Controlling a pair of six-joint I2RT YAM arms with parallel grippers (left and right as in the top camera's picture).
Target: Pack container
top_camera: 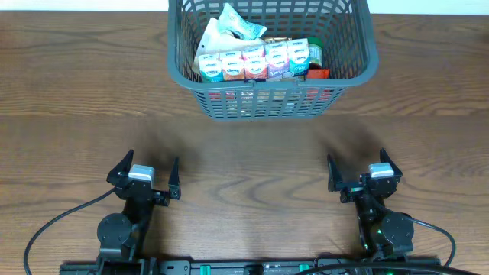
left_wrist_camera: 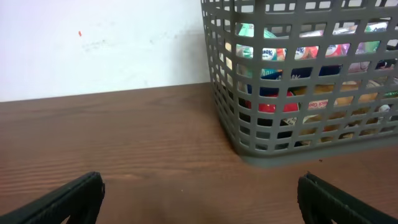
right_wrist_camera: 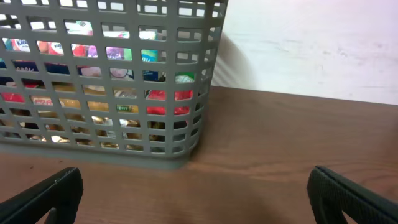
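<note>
The container (top_camera: 359, 57) is a dark grey lattice basket at the far middle of the wooden table. Inside it lie several colourful packets (top_camera: 260, 59) in a row, with a white packet (top_camera: 229, 27) on top. Through the slots the packets (left_wrist_camera: 292, 81) also show in both wrist views, where the basket (left_wrist_camera: 249, 137) stands to the right for the left wrist and the basket (right_wrist_camera: 186, 146) to the left for the right wrist. My left gripper (top_camera: 149, 169) and right gripper (top_camera: 356, 169) rest near the front edge, both open and empty, well short of the basket.
Bare wooden tabletop (top_camera: 252, 153) lies between the grippers and the basket. A white wall (left_wrist_camera: 99, 43) rises behind the table. Black cables (top_camera: 53, 225) run from the arm bases at the front edge.
</note>
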